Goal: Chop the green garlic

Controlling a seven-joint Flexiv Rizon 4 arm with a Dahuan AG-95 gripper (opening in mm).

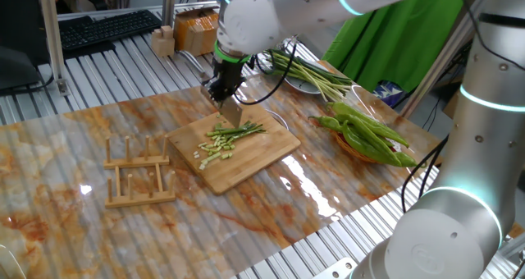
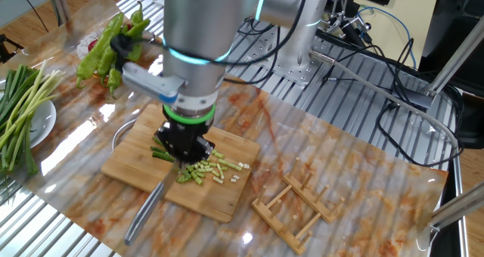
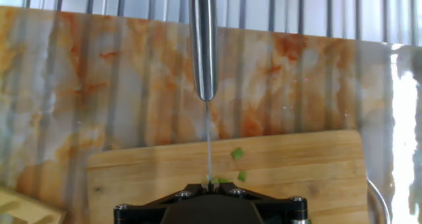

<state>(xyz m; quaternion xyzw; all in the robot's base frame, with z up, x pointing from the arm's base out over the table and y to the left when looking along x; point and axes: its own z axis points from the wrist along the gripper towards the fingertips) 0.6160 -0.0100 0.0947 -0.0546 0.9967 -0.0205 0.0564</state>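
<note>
Gripping a steel-handled knife point(image 2: 147, 208) with its fingers clamped shut on it, the black two-finger claw point(image 1: 223, 89) points straight down over a rectangular wooden cutting board point(image 1: 271, 152) on the marble-patterned tabletop point(image 1: 74, 148). To the claw's left in one fixed view stands a slotted wooden rack point(image 1: 138, 174). Directly beneath the claw lies the green garlic point(image 1: 234, 133), thin dark-green stalks fanning out on the board, with short pale-green cut bits point(image 1: 215, 152) scattered just beside them toward the camera. To the claw's right, well apart, a plate holds a bundle of long uncut stalks with whitish ends point(image 1: 316, 74), and nearer the camera rests a heap of glossy curved green peppers point(image 1: 369, 133). Seen from the hand view, the knife's thin blade point(image 3: 209, 141) stands edge-on over the board, two garlic bits just beside it.
</note>
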